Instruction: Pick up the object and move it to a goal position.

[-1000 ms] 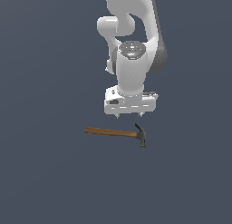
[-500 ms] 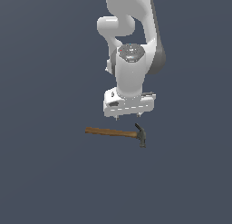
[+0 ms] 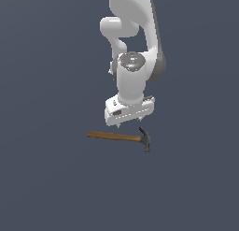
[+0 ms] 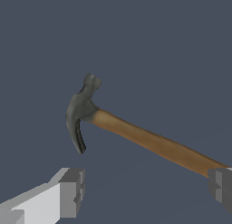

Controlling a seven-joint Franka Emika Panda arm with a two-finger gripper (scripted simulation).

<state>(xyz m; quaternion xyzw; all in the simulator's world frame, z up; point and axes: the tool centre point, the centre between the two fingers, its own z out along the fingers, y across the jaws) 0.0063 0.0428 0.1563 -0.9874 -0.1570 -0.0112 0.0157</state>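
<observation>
The object, a small claw hammer with a brown wooden handle and a dark grey head, lies flat on the dark floor. Its head points to the exterior view's right. My gripper hangs just above the handle, apart from it. In the wrist view the hammer lies beyond the two grey fingertips, which stand wide apart with nothing between them. The gripper is open. The handle's far end is hidden behind one fingertip in the wrist view.
The white arm rises behind the hammer in the exterior view. A plain dark grey floor surrounds everything, with no other objects or edges in sight.
The gripper has dropped slightly toward the hammer's handle. The hammer has not moved.
</observation>
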